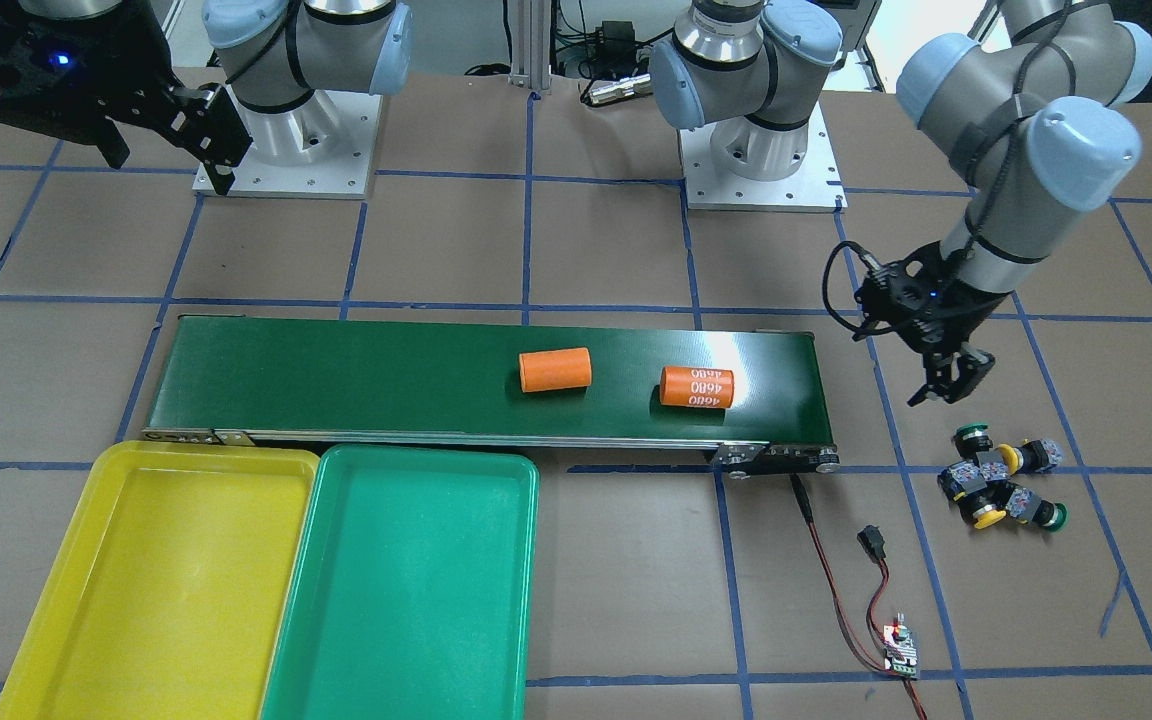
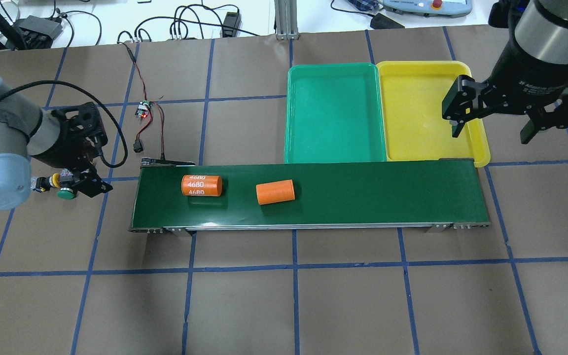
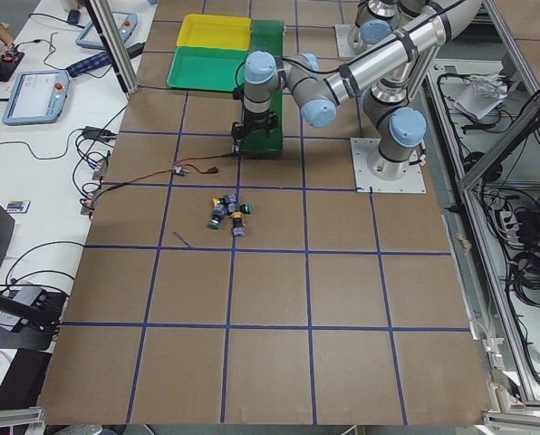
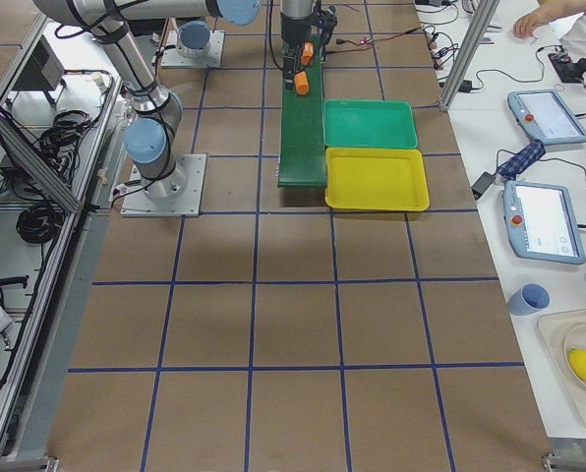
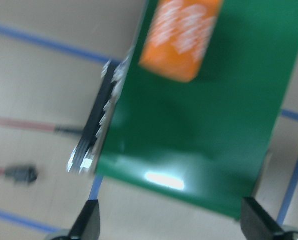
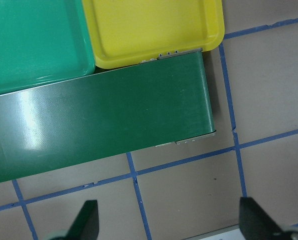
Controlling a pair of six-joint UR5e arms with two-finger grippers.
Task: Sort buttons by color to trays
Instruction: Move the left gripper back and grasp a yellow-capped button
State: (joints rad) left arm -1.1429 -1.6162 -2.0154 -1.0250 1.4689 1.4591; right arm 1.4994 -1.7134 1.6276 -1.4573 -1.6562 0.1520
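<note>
Four buttons (image 1: 1001, 478) lie in a tight cluster on the brown table past the conveyor's end: two with green caps (image 1: 973, 436), two with yellow caps (image 1: 985, 518). My left gripper (image 1: 951, 385) hangs open and empty just above and robot-side of the cluster; the overhead view (image 2: 89, 185) shows it partly hiding the buttons (image 2: 59, 190). The yellow tray (image 1: 166, 580) and green tray (image 1: 406, 590) lie side by side, both empty. My right gripper (image 2: 492, 129) is open and empty, high over the conveyor's end by the yellow tray.
A long dark green conveyor belt (image 1: 386, 375) carries two orange cylinders, one plain (image 1: 555, 369) and one marked 4680 (image 1: 697, 387). A small circuit board (image 1: 901, 650) with red and black wires lies near the buttons. Blue tape lines grid the table.
</note>
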